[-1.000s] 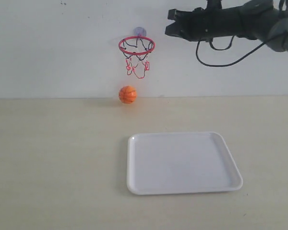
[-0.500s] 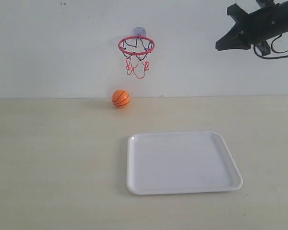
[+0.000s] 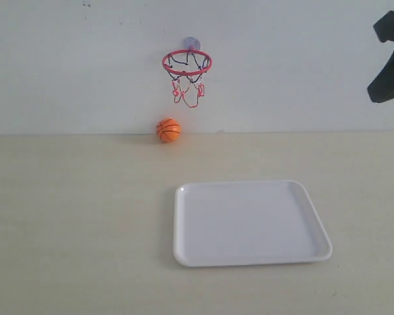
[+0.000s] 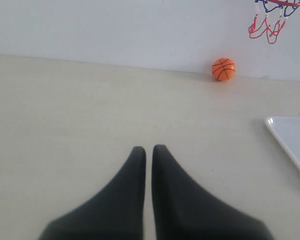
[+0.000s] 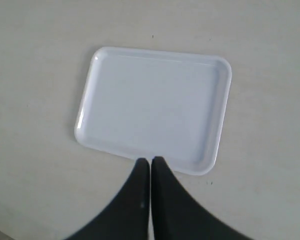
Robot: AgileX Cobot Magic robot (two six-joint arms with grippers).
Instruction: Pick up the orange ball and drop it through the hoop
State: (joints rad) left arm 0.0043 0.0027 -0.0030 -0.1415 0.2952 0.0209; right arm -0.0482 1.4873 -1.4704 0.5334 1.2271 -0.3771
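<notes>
The orange ball (image 3: 169, 130) rests by the back wall under the hoop (image 3: 187, 62), whose red ring and red-and-black net hang from a suction cup on the wall. The left wrist view shows the ball (image 4: 223, 69) far ahead and the hoop's net (image 4: 268, 22) at the upper edge. My left gripper (image 4: 148, 149) is shut and empty, low over bare table. My right gripper (image 5: 150, 160) is shut and empty, high above the table, to the right of the white tray (image 5: 152, 107). In the exterior view only a dark part of the right arm (image 3: 389, 58) shows at the right edge.
A white tray (image 3: 249, 223) lies on the beige table in front of the ball, right of centre. Its corner shows in the left wrist view (image 4: 290, 142). The white wall stands right behind the ball and hoop.
The right arm has pulled back to the right, from beside the hoop to the frame's edge. The ball dropped, shifted a little left and bounced slightly near the wall.
</notes>
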